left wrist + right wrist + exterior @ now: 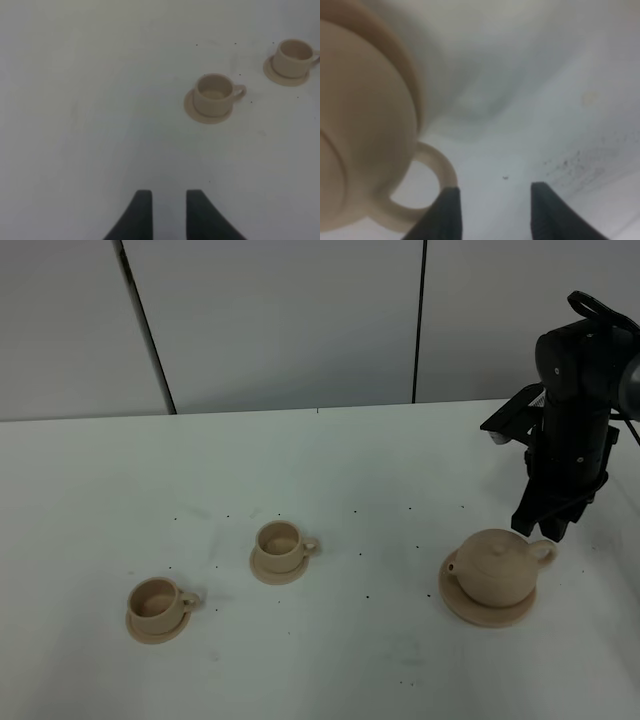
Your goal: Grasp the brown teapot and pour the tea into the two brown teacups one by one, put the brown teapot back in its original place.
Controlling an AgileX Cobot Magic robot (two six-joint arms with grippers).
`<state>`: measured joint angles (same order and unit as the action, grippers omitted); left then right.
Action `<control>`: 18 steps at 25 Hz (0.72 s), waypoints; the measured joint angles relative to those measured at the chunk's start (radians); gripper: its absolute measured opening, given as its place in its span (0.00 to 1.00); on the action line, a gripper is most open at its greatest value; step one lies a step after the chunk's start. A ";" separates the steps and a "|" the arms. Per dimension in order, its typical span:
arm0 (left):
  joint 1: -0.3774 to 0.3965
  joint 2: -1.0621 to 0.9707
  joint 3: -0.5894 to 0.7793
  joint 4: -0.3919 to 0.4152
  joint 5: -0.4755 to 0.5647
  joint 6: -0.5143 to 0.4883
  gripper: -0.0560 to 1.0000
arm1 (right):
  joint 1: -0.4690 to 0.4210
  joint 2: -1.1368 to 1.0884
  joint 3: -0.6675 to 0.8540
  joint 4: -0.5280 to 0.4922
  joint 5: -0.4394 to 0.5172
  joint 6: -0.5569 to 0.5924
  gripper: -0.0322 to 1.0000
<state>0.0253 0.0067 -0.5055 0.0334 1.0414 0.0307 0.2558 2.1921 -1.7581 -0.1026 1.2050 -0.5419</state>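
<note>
I see the teapot (497, 568) sitting upright on its plate (480, 618), towards the right side of the bench (350, 670). Its lid is on, its spout points left towards the cups, and its handle (541, 552) is on the right.

My right hand (545, 527) hangs tip-down just behind and above that handle. In the right wrist view its two fingers (447, 215) stand apart with only bare bench in the gap. The handle loop lies just outside one finger, not between the two. I cannot tell whether that finger touches the loop. The hand grips nothing.

The two cups are well to the left of the teapot, each upright on its own saucer (272, 574). The left cup (157, 600) is nearer the front edge. The second cup (280, 542) stands further back and to the right, between the left cup and the teapot. The two cups are near each other but not touching, and both handles point right. Neither holds any tea.

My left hand (167, 215) shows only in its own wrist view. Its fingers are parallel with a narrow gap between them, clamped on nothing. It hovers over bare bench, with both cups ahead of it and well apart from it.
</note>
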 joint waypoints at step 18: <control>0.000 0.000 0.000 0.000 0.000 0.000 0.28 | 0.000 0.036 0.000 0.042 0.005 0.002 0.35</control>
<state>0.0253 0.0067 -0.5055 0.0334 1.0414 0.0307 0.2558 2.2277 -1.7581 -0.0610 1.2100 -0.5399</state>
